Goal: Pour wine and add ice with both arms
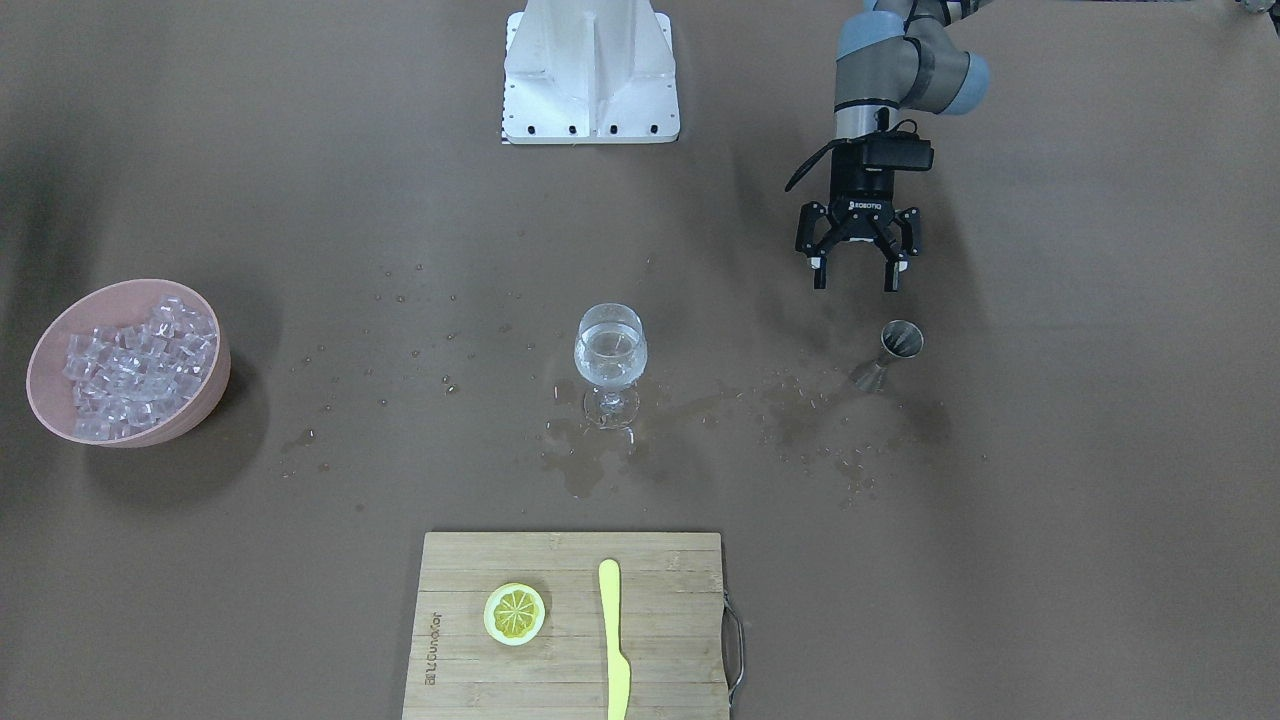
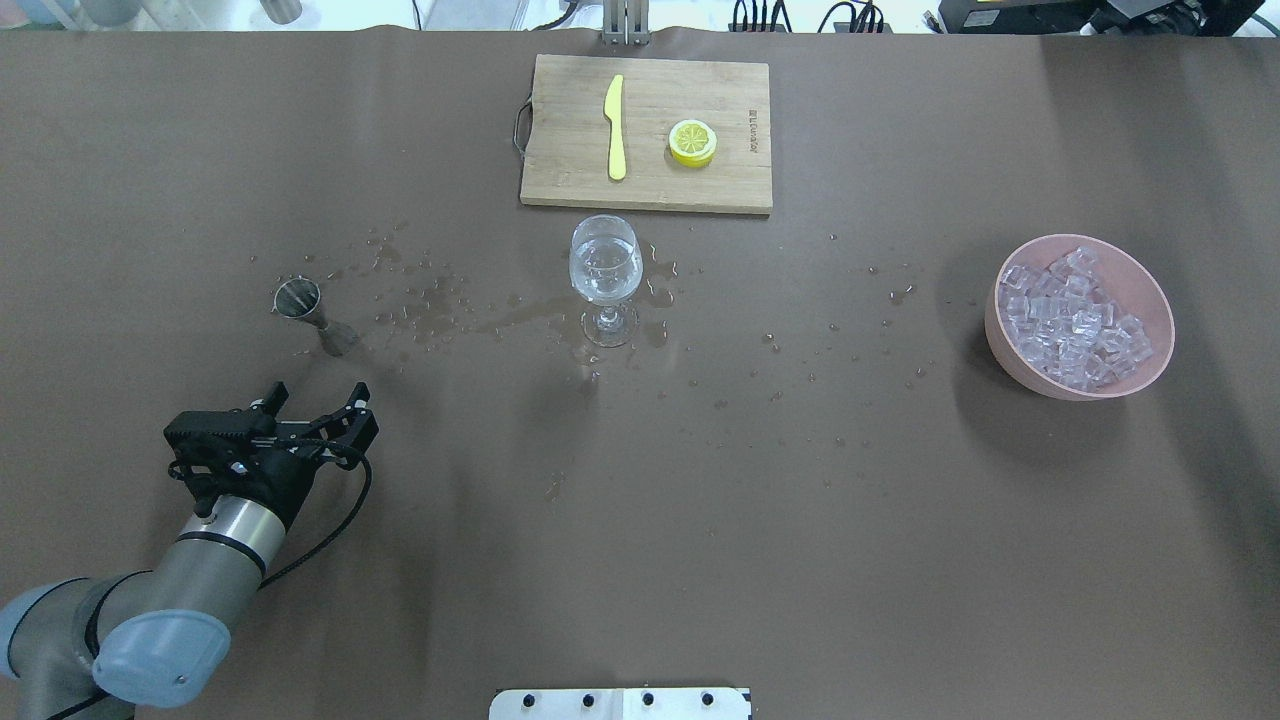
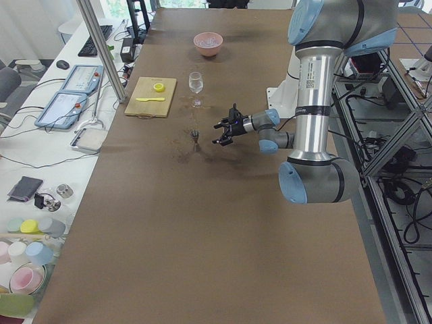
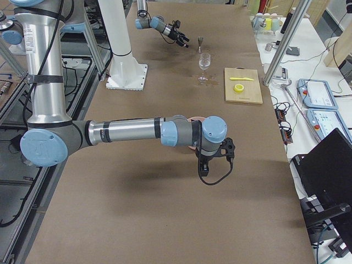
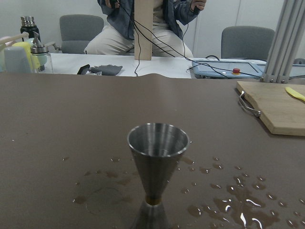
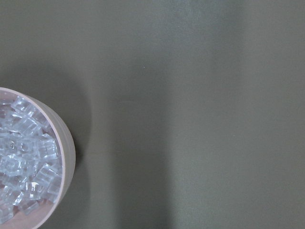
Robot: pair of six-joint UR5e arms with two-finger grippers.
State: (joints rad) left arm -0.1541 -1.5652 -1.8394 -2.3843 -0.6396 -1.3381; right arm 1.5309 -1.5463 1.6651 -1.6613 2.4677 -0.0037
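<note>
A stemmed wine glass (image 1: 610, 350) stands mid-table with a little clear wine in it; it also shows in the overhead view (image 2: 605, 268). A steel jigger (image 1: 897, 348) stands upright on the robot's left, and fills the left wrist view (image 5: 157, 157). My left gripper (image 1: 858, 272) is open and empty, just on the robot's side of the jigger and not touching it (image 2: 315, 400). A pink bowl (image 1: 205, 395) holds the ice (image 1: 135, 365). My right gripper (image 4: 215, 157) hangs beside the bowl (image 6: 66, 138); it is open.
A wooden cutting board (image 1: 660, 660) on the operators' side carries a lemon slice (image 1: 514, 613) and a yellow knife (image 1: 612, 640). Water drops and puddles (image 1: 590, 460) lie around the glass and jigger. The white base block (image 1: 590, 70) stands at the robot's edge.
</note>
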